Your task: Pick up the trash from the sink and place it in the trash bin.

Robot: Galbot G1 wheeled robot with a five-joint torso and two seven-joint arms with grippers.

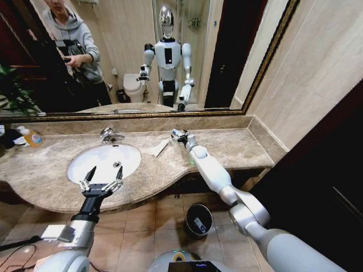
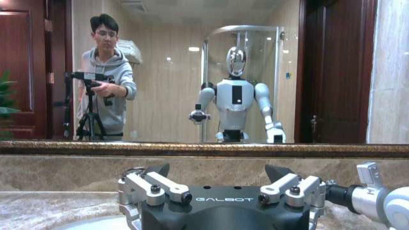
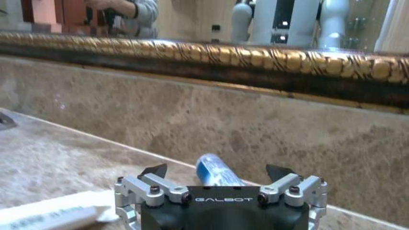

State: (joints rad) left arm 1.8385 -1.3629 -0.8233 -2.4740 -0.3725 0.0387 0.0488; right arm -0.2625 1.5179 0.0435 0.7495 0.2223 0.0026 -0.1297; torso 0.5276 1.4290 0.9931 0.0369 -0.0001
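"GALBOT" on both grippers | left gripper (image 1: 102, 177) spread over sink (image 1: 79, 161); right gripper (image 1: 180, 134) spread around blue-white tube (image 3: 216, 171)

Even indoor lighting, moderately bright. Head view bowed at edges. Right wrist view soft, near blue-capped tube (image 3: 216, 171) blurred.

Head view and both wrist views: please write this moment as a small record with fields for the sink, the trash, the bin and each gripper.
sink: white oval basin in the marble counter, chrome faucet behind it
trash: white paper on the counter right of the basin; blue-and-white tube between the right gripper's open fingers
trash bin: black, on the floor below the counter edge
left gripper: open, over the basin's front rim
right gripper: open, low over the counter near the back wall, at the tube
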